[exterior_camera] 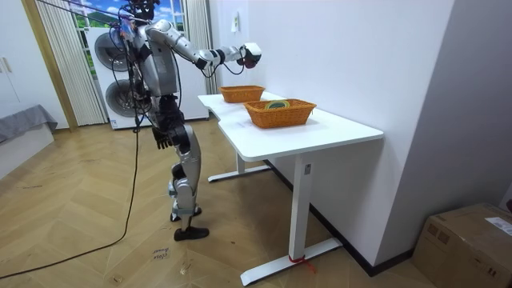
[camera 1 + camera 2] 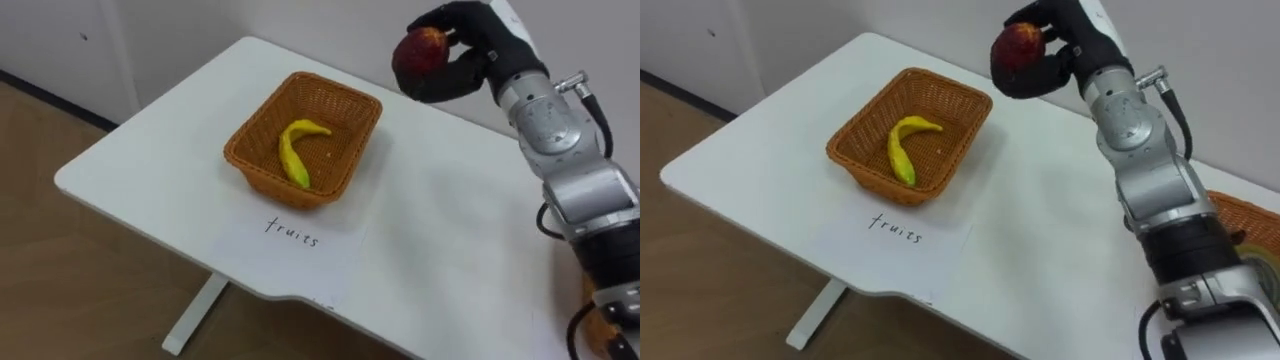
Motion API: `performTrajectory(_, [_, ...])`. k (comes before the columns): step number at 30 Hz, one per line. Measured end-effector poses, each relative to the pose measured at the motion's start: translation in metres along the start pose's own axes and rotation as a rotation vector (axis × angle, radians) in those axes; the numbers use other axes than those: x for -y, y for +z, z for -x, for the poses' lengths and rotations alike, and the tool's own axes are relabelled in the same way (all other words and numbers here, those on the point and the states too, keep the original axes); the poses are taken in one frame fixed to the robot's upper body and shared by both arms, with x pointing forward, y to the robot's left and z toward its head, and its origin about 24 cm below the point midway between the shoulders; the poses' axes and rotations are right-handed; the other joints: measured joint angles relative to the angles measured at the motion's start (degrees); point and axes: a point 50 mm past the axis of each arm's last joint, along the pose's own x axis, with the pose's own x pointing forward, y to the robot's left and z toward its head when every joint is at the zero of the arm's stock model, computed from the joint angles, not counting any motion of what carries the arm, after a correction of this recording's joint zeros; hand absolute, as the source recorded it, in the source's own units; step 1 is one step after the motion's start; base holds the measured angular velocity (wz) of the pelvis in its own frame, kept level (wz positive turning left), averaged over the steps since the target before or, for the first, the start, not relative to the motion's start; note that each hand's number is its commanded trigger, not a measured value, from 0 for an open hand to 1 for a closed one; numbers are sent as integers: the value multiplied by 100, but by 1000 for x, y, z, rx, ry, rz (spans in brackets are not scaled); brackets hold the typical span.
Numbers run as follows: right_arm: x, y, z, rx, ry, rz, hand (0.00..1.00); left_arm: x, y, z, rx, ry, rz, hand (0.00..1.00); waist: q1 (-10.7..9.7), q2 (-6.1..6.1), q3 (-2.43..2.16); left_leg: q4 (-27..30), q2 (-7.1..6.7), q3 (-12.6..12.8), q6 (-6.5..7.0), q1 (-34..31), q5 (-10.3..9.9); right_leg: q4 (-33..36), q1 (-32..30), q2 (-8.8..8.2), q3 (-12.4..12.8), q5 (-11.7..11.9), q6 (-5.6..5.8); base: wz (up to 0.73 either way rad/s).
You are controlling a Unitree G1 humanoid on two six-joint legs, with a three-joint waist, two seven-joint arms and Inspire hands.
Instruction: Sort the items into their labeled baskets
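A red apple [image 2: 418, 50] is up in the air above the white table [image 2: 150, 165], with my right hand [image 2: 472, 45] shut on it. It hangs just right of and beyond the brown wicker fruit basket [image 2: 252, 118], above the basket's far right corner. A yellow banana [image 2: 294, 150] lies inside that basket. A paper sheet with a handwritten label [image 2: 292, 232] sits in front of the basket. My left hand [image 1: 164, 139] hangs by my hip in the room view.
A second wicker basket [image 2: 1246, 214] stands further right on the table, with something in it [image 1: 278, 104]. I stand at the table's long side. A wall runs behind the table. A cardboard box [image 1: 468, 240] sits on the floor at the room view's right.
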Motion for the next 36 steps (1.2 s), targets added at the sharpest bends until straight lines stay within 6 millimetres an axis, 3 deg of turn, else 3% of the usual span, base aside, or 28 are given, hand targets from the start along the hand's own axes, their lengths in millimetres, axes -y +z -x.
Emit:
performTrajectory(7, [-28,4,0,11,111,63,100,2,0,0,0,-5,-7,0,180,-78,-7,-1,-81,-207,55,12,12,-6,107,-26,-218,-78,65,18])
performTrajectory(19, [-54,5,3,10,234,117,98,0,4,0,8,8,0,0,461,-146,59,-45,-100,-313,80,3,-12,-15,123,-37,-311,-86,84,4])
performTrajectory(20, [-55,5,3,9,237,119,63,0,3,0,6,8,-1,0,465,-150,61,-45,-100,-313,81,0,-14,-14,119,-38,-314,-86,85,0])
performTrajectory(21, [-56,5,3,8,241,118,47,0,2,0,5,9,-11,0,462,-151,65,-43,-101,-313,82,-3,-18,-15,118,-37,-313,-86,85,0])
performTrajectory(22, [-56,5,3,7,243,118,0,0,2,0,5,9,-11,0,460,-151,66,-41,-101,-313,82,-6,-19,-15,117,-37,-312,-86,85,0])
performTrajectory(29, [-61,-10,4,-59,273,151,0,-1,7,0,20,5,-20,0,483,-147,69,-30,-101,-300,84,-23,-20,-14,91,-38,-308,-84,87,0])
performTrajectory(36, [-62,-11,5,-63,273,151,0,0,12,-1,32,5,-32,0,487,-142,73,-31,-96,-283,85,-16,-25,-14,88,-36,-301,-84,87,0])
